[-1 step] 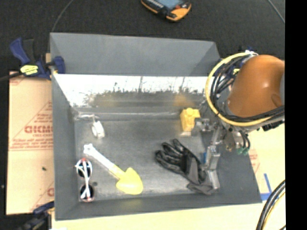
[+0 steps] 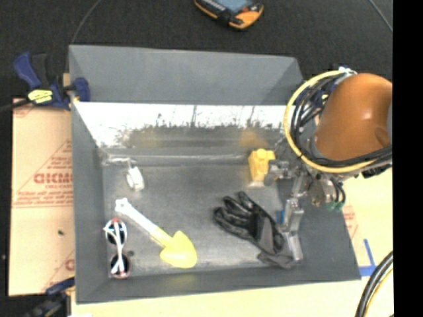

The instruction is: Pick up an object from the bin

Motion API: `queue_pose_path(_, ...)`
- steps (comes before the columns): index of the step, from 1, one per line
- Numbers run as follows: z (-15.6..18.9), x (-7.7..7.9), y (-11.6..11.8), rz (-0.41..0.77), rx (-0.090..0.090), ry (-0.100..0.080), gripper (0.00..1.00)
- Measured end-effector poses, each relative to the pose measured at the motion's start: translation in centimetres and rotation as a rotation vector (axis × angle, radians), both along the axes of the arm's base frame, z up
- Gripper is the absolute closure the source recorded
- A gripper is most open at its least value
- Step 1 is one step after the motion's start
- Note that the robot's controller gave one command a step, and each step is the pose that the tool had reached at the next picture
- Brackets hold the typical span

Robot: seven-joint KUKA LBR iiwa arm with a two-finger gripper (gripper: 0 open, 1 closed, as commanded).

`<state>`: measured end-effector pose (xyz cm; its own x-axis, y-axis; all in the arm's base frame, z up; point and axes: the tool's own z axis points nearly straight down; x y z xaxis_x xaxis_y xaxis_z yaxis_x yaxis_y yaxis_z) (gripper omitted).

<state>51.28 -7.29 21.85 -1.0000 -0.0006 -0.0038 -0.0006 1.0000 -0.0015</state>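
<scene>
A grey metal bin (image 2: 198, 193) seen from above, with a few loose things spread over its floor. The robot arm (image 2: 350, 117), capped by a rounded orange cover ringed with cables, reaches in over the bin's right edge. Its gripper (image 2: 291, 242) points down near the bin's near right corner, at the right-hand end of a crumpled black glove (image 2: 246, 218), which lies flat on the floor in the near right part of the bin. Whether the gripper is released or clenched cannot be told, nor whether it touches the glove or hangs just above it. A yellow scoop (image 2: 173, 248) with a white handle lies toward the near edge, left of the middle. A pair of red, white and blue sunglasses (image 2: 117, 248) sits in the near left corner. A small yellow block (image 2: 260, 164) rests by the far wall on the right, just beside the arm's wrist. A small white piece (image 2: 134, 177) lies by the far wall on the left. Judging by this, the task is at an early stage: nothing is lifted, every thing rests on the floor, and a grasp and a raise out of the bin are left to do
</scene>
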Motion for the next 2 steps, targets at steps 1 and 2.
queue_pose_path(1, -14.2, 2.3, 3.2, -0.194, 0.002, 0.000, 0.00)
queue_pose_path(2, -5.8, 3.8, 1.3, -0.067, -0.001, -0.004, 0.00)
